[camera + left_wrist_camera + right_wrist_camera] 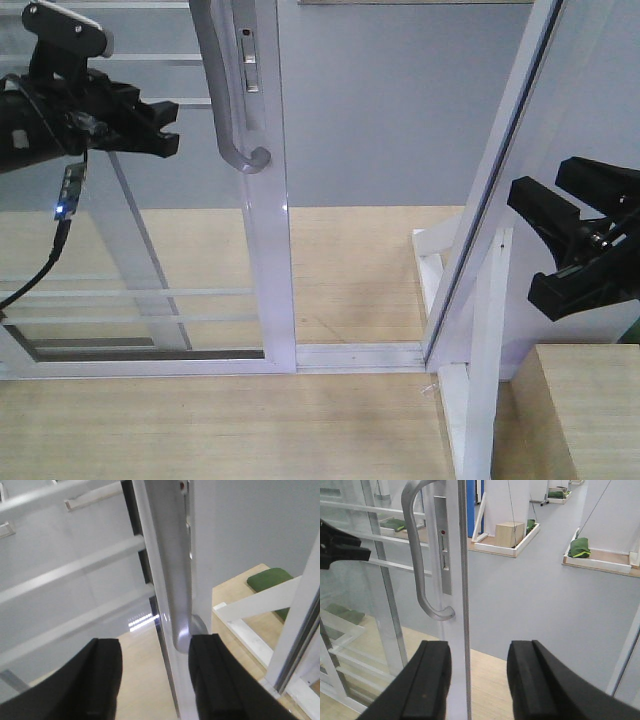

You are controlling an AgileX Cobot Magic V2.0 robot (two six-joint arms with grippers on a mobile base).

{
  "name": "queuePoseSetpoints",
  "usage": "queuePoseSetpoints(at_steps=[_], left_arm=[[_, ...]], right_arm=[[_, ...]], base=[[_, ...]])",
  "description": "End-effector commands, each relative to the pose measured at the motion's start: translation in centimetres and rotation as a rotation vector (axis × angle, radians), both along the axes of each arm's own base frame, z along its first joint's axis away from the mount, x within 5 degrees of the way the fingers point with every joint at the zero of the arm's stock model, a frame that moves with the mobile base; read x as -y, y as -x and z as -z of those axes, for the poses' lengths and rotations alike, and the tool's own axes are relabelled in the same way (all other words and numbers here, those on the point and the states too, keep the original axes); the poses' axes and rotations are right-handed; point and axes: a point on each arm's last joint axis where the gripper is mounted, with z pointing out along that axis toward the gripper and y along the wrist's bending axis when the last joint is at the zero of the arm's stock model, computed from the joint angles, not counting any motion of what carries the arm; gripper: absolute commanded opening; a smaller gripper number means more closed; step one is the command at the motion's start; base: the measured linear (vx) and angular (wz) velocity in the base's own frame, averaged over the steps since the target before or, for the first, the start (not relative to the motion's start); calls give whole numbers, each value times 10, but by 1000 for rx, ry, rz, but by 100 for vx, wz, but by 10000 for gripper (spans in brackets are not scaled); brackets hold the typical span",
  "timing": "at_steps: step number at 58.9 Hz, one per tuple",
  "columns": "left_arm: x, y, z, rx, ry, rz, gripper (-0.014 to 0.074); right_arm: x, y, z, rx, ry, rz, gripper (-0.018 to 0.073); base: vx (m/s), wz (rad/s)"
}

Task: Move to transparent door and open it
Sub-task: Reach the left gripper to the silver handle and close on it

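Observation:
The transparent door (268,250) is a white-framed glass panel with thin horizontal bars, at left centre. Its long grey curved handle (225,90) hangs on the stile. My left gripper (168,128) is open and empty, a little left of the handle near its lower end. In the left wrist view the handle (175,580) ends just ahead of the right finger (220,680), and the stile runs between the open fingers. My right gripper (532,245) is open and empty at the right, beside the frame post. In its wrist view the handle (420,570) and stile (455,630) are ahead of it.
A slanted white door-frame post (500,180) with a braced base stands at the right. A floor track (360,355) joins it to the door, with an open gap between them. A wooden block (590,410) sits at lower right. A green pad (267,577) lies beyond the post.

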Motion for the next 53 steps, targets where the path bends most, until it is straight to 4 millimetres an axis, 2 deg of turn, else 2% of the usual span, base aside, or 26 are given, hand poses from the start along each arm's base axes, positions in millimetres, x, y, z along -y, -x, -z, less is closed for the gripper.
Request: queuePoseSetpoints(at_steps=[1, 15, 29, 47, 53], left_arm=[[7, -7, -32, 74, 97, -7, 444], [18, -31, -31, 59, 184, 41, 444], [25, -56, -26, 65, 193, 61, 444], [36, -83, -34, 118, 224, 120, 444], [35, -88, -34, 123, 199, 60, 433]], right_arm=[[0, -2, -17, 97, -30, 6, 363], [0, -2, -17, 101, -26, 5, 363], [0, -2, -16, 88, -16, 4, 363], [0, -1, -11, 46, 25, -1, 363], [1, -1, -10, 51, 46, -2, 363]], base=[[0, 0], [0, 0], [0, 0], [0, 0], [0, 0]])
